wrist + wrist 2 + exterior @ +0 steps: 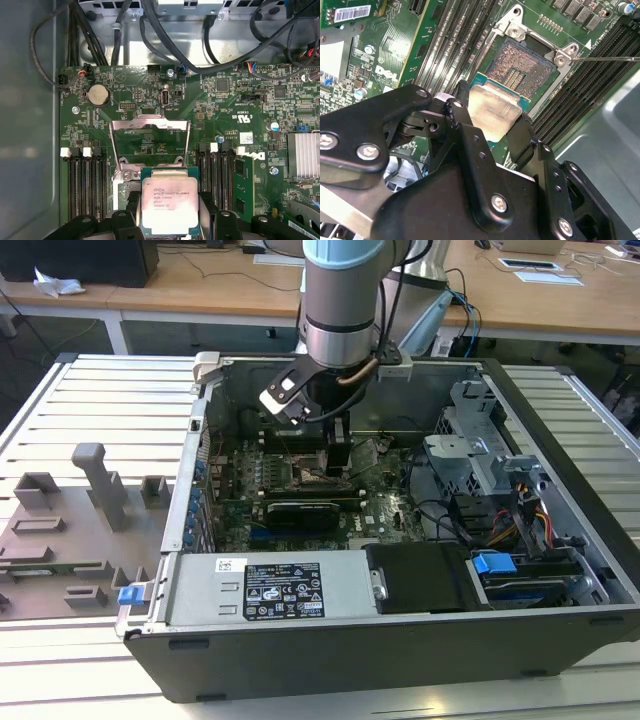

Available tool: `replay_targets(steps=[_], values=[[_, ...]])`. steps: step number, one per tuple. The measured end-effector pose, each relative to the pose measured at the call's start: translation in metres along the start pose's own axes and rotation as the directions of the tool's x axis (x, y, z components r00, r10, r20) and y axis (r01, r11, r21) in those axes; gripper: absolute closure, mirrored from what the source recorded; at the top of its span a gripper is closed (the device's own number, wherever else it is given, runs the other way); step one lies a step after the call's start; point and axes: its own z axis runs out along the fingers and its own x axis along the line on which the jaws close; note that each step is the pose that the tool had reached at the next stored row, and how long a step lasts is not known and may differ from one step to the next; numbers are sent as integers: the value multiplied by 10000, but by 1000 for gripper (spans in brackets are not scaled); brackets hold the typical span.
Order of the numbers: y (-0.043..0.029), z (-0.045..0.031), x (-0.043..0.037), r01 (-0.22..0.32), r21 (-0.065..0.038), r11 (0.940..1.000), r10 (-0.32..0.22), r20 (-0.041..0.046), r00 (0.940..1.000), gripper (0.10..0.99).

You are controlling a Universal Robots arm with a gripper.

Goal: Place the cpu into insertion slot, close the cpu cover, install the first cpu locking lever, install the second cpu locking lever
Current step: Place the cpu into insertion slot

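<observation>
Ribbed, pale-grey metal counter (100, 390) beneath everything, matt, with slats running lengthwise. Far beyond the slot (527, 65), wooden desks (180, 285) with light tops, papers and cables across the back of the room. Around the slot, a black steel case (400, 645) laid on its side, open upward, with a green board (125, 80) on its floor. Well apart from the slot, outside the case on the exterior view's left, a grey moulded fixture (70, 530) of blocks, pegs and pockets. Between the slot and the case's near wall, a boxy silver power supply (200, 590) with a printed label.

Down into the case from above, a silver and pale-blue arm (340, 300) ending in a black gripper (338, 468) right over the slot. Jaws wide, clamped on two opposite edges of the cpu (169, 205): flat square, brushed silver top, thin green rim. Held tilted over the slot's edge, partly overlapping the recess; touching the frame or not, impossible to tell. Slot square, with a dull steel frame around a fine brownish pin grid, bare in the second wrist view. Cover (150, 121) swung open away from the slot, a thin bright steel frame with a large square window and green board visible through it. Beside the slot, a thin steel lever (607, 58), straight as wire. On both sides of the slot, long black memory slots (85, 185) with white clips. Further from the slot, a round silver coin cell (98, 94) and a finned heatsink (303, 155).
</observation>
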Motion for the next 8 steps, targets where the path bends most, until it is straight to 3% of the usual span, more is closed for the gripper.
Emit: replay_targets(steps=[4,8], values=[[-1,6,23,0,-1,10000,0,-2,10000,545],[-13,16,98,-1,-3,10000,1,-5,10000,545]])
